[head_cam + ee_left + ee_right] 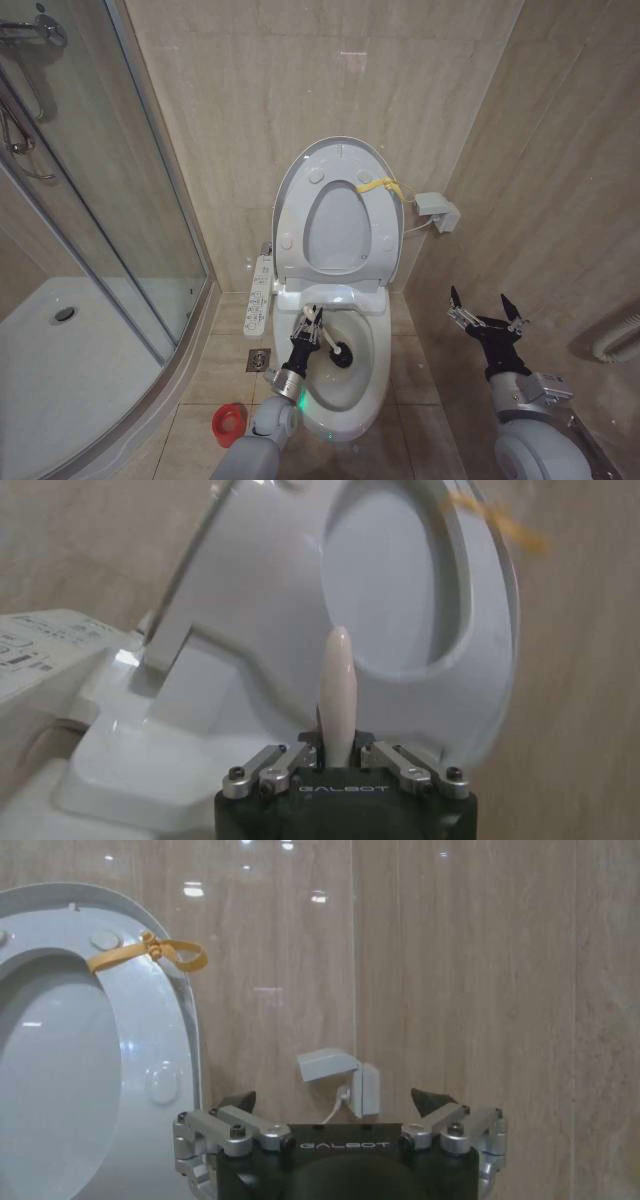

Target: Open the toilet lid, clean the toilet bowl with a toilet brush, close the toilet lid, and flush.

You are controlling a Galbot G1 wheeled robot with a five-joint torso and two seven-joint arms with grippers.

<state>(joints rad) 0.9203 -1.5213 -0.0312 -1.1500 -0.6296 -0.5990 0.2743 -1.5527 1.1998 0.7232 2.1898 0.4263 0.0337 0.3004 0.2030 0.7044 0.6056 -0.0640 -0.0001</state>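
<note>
The toilet lid (pixel 338 230) stands raised against the back wall with the ring seat up in front of it, and a yellow tag (pixel 378 185) hangs at its rim. Below it the white toilet bowl (pixel 348 388) lies open. My left gripper (pixel 312 322) is over the bowl, shut on the toilet brush (pixel 338 351), whose dark head sits inside the bowl. In the left wrist view the white brush handle (pixel 338 682) sticks out from between the left gripper (pixel 338 756) towards the lid (pixel 390 592). My right gripper (pixel 487 306) (pixel 336 1104) hovers open to the bowl's right, holding nothing.
A red holder cup (pixel 229 422) stands on the floor left of the bowl. A control panel (pixel 260 290) juts out on the toilet's left side. The glass shower enclosure and its tray (pixel 60 350) close off the left. A wall socket box (pixel 437 208) sits right of the lid.
</note>
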